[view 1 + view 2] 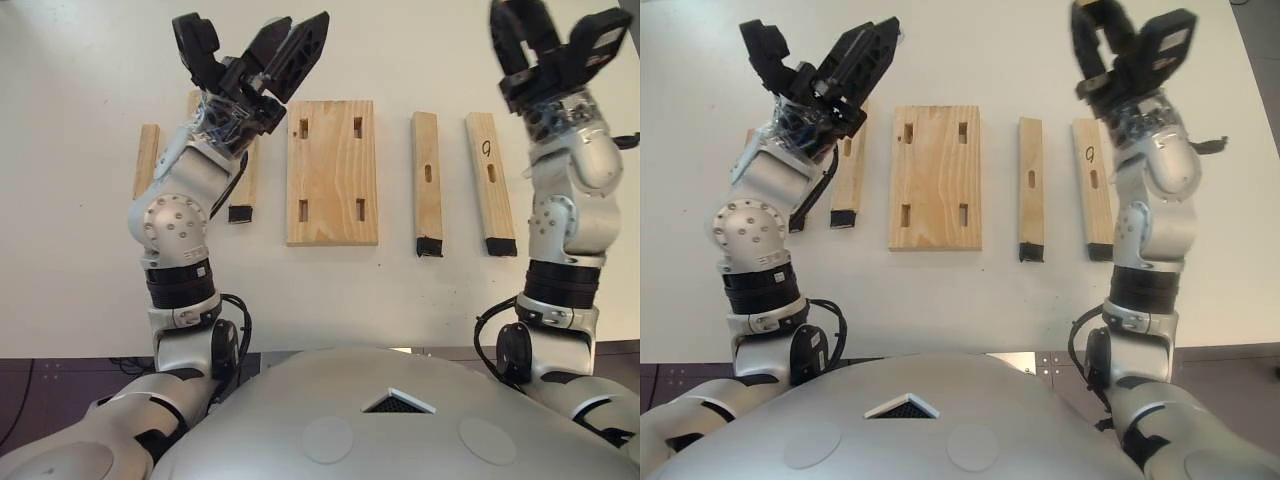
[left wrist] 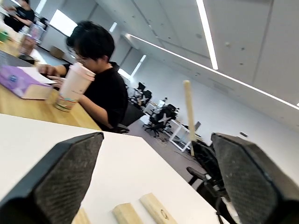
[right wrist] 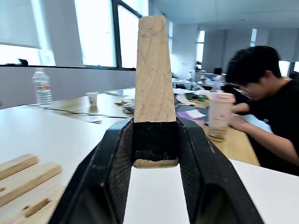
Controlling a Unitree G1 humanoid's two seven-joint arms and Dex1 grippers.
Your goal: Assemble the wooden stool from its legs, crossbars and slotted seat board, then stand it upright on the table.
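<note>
Right pincer is up in the air, and its two fingers are squeezed tight on the black end of a wooden piece that sticks straight out. My left pincer is up high too, with its fingers wide apart and nothing between them. Down on the white table the slotted seat board lies flat in the middle. Two legs lie just to its right, and two more lie to its left, under my left arm.
</note>
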